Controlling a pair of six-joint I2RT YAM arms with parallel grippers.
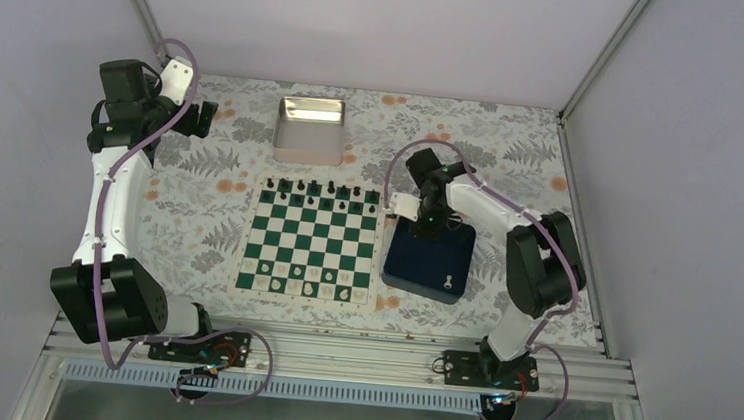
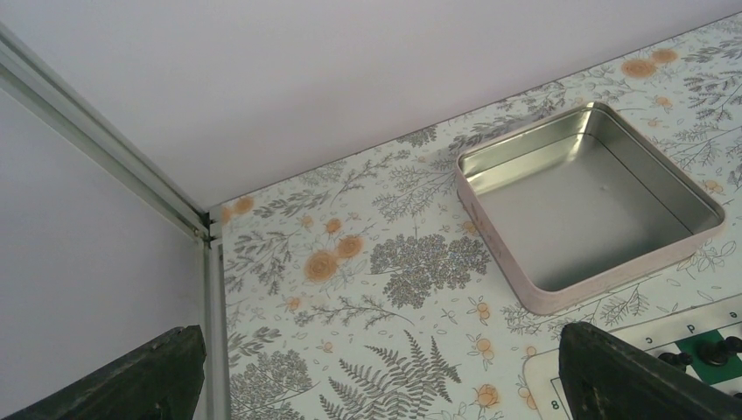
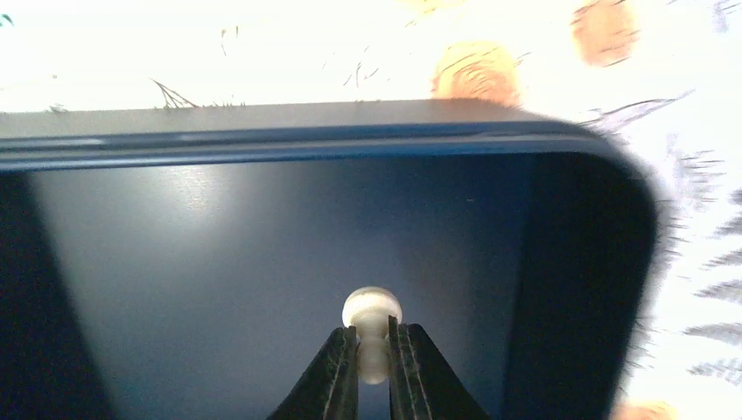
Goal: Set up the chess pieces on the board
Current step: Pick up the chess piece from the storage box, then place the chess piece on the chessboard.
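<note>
Right wrist: my right hand (image 3: pixel 374 339) clamps a cream pawn (image 3: pixel 372 308) below its head for lifting from the tray (image 3: pixel 262 144), at the board's (image 1: pixel 315 251) three o'clock.

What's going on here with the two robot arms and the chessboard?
The right gripper is shut on a white pawn inside the dark blue tray, pinching it just below its round head. One more white piece sits in that tray. On the board, black pieces line the far edge and white pieces the near edge. The left gripper hangs open, off to the side near the metal tin.
</note>
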